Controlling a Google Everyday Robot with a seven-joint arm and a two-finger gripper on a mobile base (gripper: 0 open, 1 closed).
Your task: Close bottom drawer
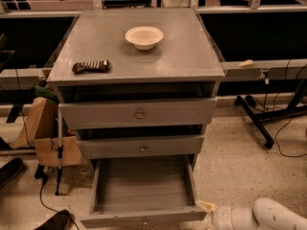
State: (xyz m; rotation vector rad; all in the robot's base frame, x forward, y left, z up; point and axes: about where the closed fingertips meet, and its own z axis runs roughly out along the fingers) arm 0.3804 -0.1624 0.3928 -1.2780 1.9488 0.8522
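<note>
Tool (207,211) by front-right corner of bottom drawer (144,218), out camera-ward

Grey bottom drawer (144,189), cream bowl (144,36), dark packet (91,66), speckled beige floor (240,162), pale hand (209,212) at lower right.

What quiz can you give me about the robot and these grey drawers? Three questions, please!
1. True or false: the bottom drawer is pulled out, with nothing inside.
2. Pick one: besides the dark packet, what sits on the cabinet top? A) a cup B) a white bowl C) a sponge
3. Fill in: the gripper is down low, by that drawer's front ____ corner as the picture shows it.

Key: 1 true; 2 B; 3 right.
</note>
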